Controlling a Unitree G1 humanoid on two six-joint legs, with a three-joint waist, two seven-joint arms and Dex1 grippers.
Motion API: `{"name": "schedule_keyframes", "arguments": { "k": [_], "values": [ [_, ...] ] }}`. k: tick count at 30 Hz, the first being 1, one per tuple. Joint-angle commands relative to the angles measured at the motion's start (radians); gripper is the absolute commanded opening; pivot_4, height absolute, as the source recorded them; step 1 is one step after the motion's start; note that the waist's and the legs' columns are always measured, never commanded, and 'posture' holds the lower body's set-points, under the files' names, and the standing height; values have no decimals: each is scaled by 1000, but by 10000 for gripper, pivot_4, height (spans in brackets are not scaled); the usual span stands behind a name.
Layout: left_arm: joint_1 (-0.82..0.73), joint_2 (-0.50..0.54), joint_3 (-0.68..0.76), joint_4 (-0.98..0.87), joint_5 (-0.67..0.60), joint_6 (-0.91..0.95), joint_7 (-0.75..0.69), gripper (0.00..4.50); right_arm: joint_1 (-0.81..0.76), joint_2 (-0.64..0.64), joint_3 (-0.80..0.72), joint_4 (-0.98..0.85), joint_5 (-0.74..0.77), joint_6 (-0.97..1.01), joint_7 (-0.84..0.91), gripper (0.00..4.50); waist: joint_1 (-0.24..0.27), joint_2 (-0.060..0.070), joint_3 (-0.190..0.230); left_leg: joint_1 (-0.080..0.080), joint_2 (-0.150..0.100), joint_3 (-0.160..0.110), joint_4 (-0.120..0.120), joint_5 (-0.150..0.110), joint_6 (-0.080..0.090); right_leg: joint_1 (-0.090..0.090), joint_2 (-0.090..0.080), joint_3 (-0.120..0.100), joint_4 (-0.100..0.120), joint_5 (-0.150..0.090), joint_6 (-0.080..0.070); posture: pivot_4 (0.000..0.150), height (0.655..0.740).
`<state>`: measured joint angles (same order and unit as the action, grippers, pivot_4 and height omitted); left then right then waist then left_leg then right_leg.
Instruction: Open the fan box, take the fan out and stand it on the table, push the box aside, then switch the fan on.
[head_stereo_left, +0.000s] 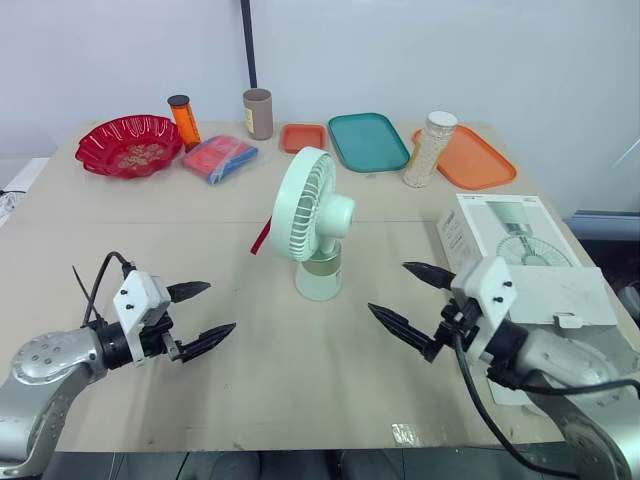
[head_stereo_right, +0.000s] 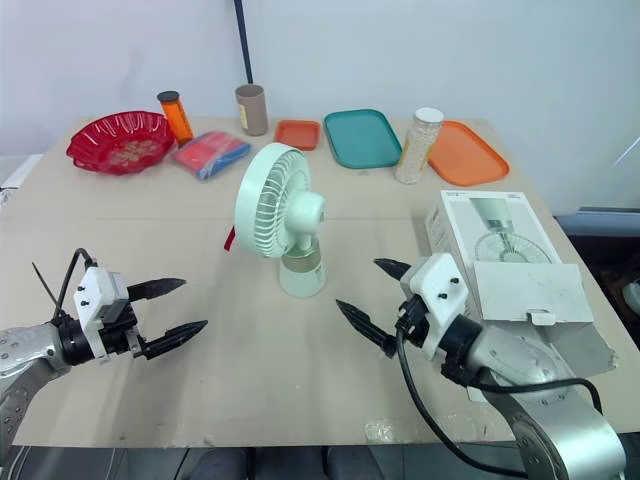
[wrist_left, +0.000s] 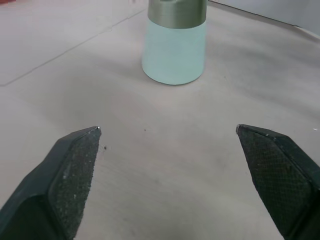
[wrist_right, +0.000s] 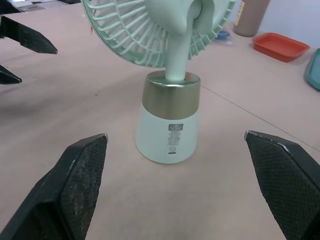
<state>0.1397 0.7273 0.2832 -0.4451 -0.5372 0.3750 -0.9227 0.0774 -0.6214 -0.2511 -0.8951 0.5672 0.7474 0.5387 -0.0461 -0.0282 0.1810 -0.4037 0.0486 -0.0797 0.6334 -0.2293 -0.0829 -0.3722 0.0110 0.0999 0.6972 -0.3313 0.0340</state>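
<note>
A pale green fan (head_stereo_left: 312, 220) stands upright on the table's middle, its cone base (wrist_right: 169, 130) ringed by a gold band. The white fan box (head_stereo_left: 520, 250) lies at the table's right edge with a flap open. My left gripper (head_stereo_left: 202, 315) hovers open to the fan's left, nothing between its fingers, the fan base (wrist_left: 174, 47) ahead of it. My right gripper (head_stereo_left: 412, 300) is open just right of the fan base, between fan and box, empty too.
Along the back stand a red bowl (head_stereo_left: 129, 145), an orange bottle (head_stereo_left: 184, 121), a blue-red packet (head_stereo_left: 218, 157), a brown cup (head_stereo_left: 258, 113), a small orange tray (head_stereo_left: 303, 137), a teal tray (head_stereo_left: 367, 140), a jar (head_stereo_left: 430, 149) and an orange tray (head_stereo_left: 470, 157).
</note>
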Motion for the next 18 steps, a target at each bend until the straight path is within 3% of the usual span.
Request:
{"name": "schedule_keyframes", "arguments": {
  "k": [1,10,18],
  "values": [
    [21,-2,39,-12,6,-87,-28,44371,84,-19,-64,-66,-4,-22,-6,45000,1,0,0,0,0,0,0,0,0,0,0,0,0,0,0,1500,7400],
    [134,-31,67,-13,31,-178,-42,44371,365,-3,-111,-108,-114,-175,48,45000,0,0,-1,1,0,0,0,0,0,1,0,1,0,-1,0,1500,7400],
    [198,-69,58,-37,64,-239,-6,44371,431,25,-81,-62,-171,-289,57,45000,0,-2,-4,3,0,1,0,0,0,3,0,1,0,-1,0,1500,7400]
  ]
}}
